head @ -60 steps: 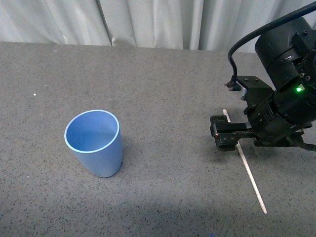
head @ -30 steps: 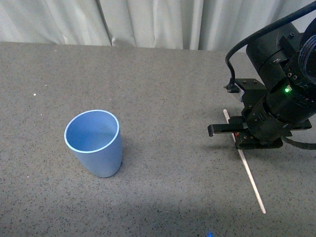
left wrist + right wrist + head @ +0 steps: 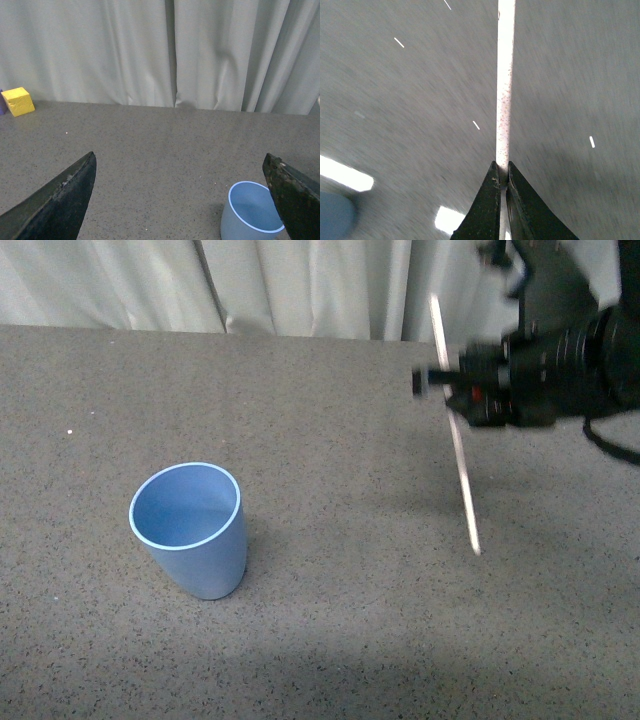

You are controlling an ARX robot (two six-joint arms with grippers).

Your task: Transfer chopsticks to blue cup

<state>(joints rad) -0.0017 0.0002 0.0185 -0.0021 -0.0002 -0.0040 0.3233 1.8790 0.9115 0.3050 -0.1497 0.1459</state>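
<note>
Chopsticks (image 3: pixel 462 470) hang nearly upright, clamped in right gripper (image 3: pixel 445 378); left gripper (image 3: pixel 179 156) spread apart.

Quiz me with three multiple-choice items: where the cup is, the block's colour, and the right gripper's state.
1. In the front view, the blue cup stands:
A. right of the chopsticks
B. left of them
C. directly under them

2. The block in the left wrist view is:
A. yellow
B. red
C. green

3. The right gripper is:
A. open and empty
B. open over the cup
C. shut on the chopsticks

Answers:
1 B: the cup sits well left of the chopsticks.
2 A: the block shows plainly yellow.
3 C: the right wrist view shows it pinching the chopsticks.
</note>
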